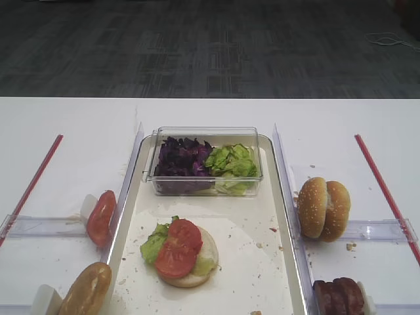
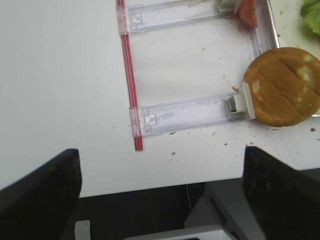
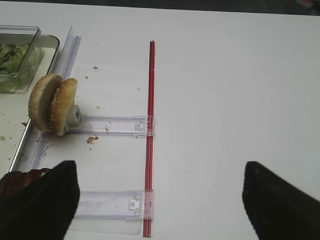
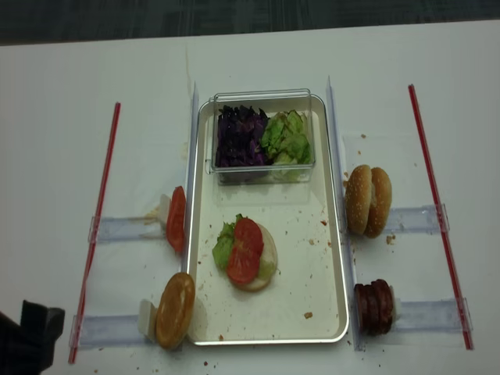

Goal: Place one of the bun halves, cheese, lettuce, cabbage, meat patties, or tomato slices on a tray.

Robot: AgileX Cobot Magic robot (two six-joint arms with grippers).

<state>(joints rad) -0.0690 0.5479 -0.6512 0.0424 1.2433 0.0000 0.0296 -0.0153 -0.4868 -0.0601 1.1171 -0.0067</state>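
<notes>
On the cream tray lies a bun half topped with lettuce and two tomato slices. Another tomato slice stands in the left rack. A bun half stands in the front left rack. Two bun halves stand in the right rack, and the meat patties in front of them. Cheese is out of view. My left gripper is open and empty over the table's front edge, left of the bun. My right gripper is open and empty in front of the red strip.
A clear tub at the tray's back holds purple cabbage and lettuce. Clear racks and red strips lie on the white table on both sides. Crumbs speckle the tray. A dark part of the left arm shows at the front left corner.
</notes>
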